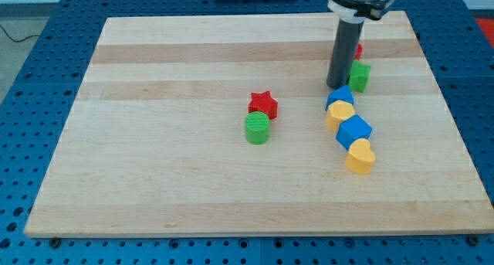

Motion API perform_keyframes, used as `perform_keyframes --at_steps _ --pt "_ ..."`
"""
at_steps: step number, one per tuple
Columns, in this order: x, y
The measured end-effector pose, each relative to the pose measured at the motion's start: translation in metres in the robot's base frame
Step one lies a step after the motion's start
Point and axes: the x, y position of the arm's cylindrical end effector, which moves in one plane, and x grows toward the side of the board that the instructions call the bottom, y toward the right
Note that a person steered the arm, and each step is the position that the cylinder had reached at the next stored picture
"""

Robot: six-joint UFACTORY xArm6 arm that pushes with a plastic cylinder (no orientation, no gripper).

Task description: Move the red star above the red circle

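Note:
The red star (pixel 263 103) lies near the middle of the wooden board, touching a green cylinder (pixel 257 129) just below it. The red circle (pixel 357 51) is mostly hidden behind my rod at the view's upper right; only a red sliver shows. My tip (pixel 337 86) rests on the board just below-left of that red sliver, left of a green block (pixel 359 76) and just above a blue block (pixel 339 97). The tip is well to the right of the red star.
Below the tip a chain of blocks runs down-right: the blue block, a yellow block (pixel 338 116), a blue cube (pixel 353 130) and a yellow heart (pixel 360 157). The board (pixel 154 141) sits on a blue perforated table.

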Motion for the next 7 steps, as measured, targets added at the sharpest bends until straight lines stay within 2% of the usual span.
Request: perform_keyframes --at_steps 1,2,3,4,6,7 --pt "0.000 0.013" --pt "0.000 -0.028" --pt "0.001 -0.118" --pt "0.027 -0.176" --pt "0.100 -0.175" --pt "0.098 -0.154"
